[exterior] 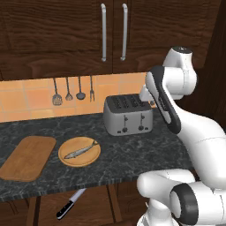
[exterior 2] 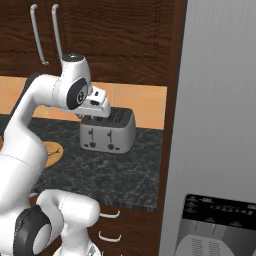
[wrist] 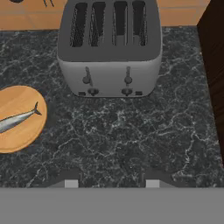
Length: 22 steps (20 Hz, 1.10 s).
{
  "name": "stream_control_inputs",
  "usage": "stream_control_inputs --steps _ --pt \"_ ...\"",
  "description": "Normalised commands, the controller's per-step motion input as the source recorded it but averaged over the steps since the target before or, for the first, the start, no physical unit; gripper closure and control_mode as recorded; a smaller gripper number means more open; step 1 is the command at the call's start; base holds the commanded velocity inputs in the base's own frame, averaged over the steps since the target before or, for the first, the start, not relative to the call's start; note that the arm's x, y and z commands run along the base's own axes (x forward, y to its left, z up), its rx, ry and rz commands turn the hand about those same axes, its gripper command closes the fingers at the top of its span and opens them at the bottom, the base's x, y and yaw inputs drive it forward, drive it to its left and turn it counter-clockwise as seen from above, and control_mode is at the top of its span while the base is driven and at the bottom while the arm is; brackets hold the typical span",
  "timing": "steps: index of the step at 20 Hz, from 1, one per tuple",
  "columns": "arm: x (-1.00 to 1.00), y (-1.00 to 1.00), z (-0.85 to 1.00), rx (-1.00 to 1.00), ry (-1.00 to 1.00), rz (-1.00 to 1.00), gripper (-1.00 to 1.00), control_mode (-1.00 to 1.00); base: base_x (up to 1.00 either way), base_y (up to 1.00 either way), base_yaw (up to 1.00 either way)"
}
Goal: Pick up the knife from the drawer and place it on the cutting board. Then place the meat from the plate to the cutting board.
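Note:
The knife point(exterior: 70, 204), black-handled with a silver blade, lies in the open drawer point(exterior: 98, 206) below the counter's front edge. On the counter at the left lies the cutting board point(exterior: 27, 156), bare. To its right is the round plate point(exterior: 86, 160) with the meat point(exterior: 80, 150), a slender silver fish, on it. The plate point(wrist: 22, 135) and fish point(wrist: 17, 119) also sit at the left edge of the hand view. My gripper point(wrist: 111, 183) hangs above the counter in front of the toaster, looking down. Its fingertips point(wrist: 70, 181) stand apart with nothing between them. My hand point(exterior 2: 95, 106) is a little higher than the toaster.
A silver four-slot toaster point(exterior: 128, 114) stands at the back of the dark stone counter point(exterior: 132, 154). Utensils point(exterior: 73, 90) hang on the tiled wall. Cabinet doors with long handles point(exterior: 113, 31) are overhead. A grey fridge point(exterior 2: 220, 125) closes the right side.

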Motion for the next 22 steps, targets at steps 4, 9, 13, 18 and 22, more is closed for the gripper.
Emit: stream_control_inputs --steps 4,9,13,18,22 --pt "0.0 -0.1 0.0 0.0 0.01 0.14 -1.0 -1.0 0.0 0.0 0.0" --pt "0.0 -0.18 0.0 0.0 0.0 0.36 -1.0 -1.0 0.0 0.0 0.0" --pt "-0.07 -0.01 -0.05 0.0 0.01 0.55 -1.0 -1.0 0.0 0.0 0.0" --pt "-0.44 0.08 0.0 0.0 -0.01 0.05 -1.0 -1.0 0.0 0.0 0.0" --pt "-0.39 0.44 0.0 0.0 -0.02 -0.3 -1.0 -1.0 0.0 0.0 0.0"
